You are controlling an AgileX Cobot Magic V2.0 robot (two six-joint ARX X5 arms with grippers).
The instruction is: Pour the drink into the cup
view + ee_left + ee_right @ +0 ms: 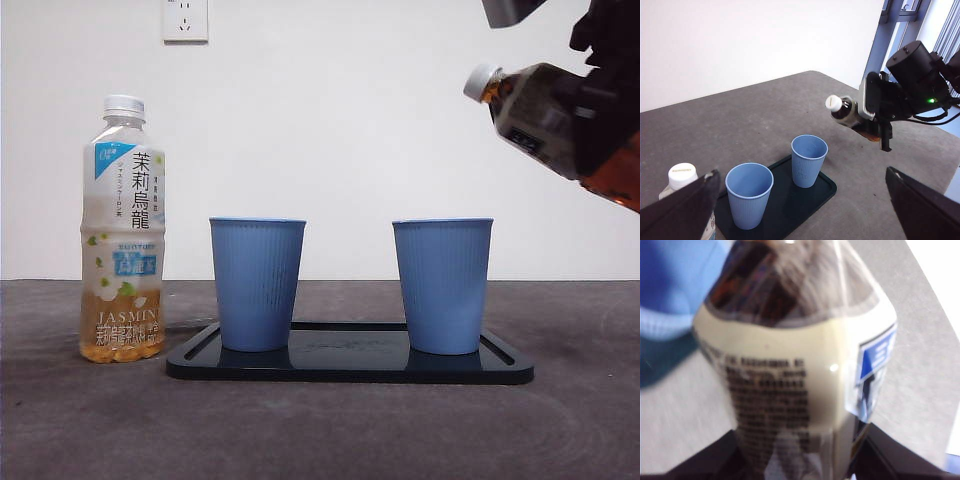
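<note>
My right gripper [602, 110] is shut on a brown tea bottle [530, 115], held high and tilted, its white cap [481, 80] on and pointing towards the cups. The bottle fills the right wrist view [800, 365]. Two blue cups [257, 285] [442, 287] stand upright and empty on a black tray [350, 366]. The bottle's neck is above and to the side of the nearer cup [809, 160]. My left gripper [800, 172] is open and empty, high above the tray and cups.
A jasmine tea bottle [122, 230] with a white cap stands upright on the table beside the tray's other end, also in the left wrist view [682, 177]. A wall socket [185, 18] sits on the white back wall. The table's rounded far corner [815, 72] shows.
</note>
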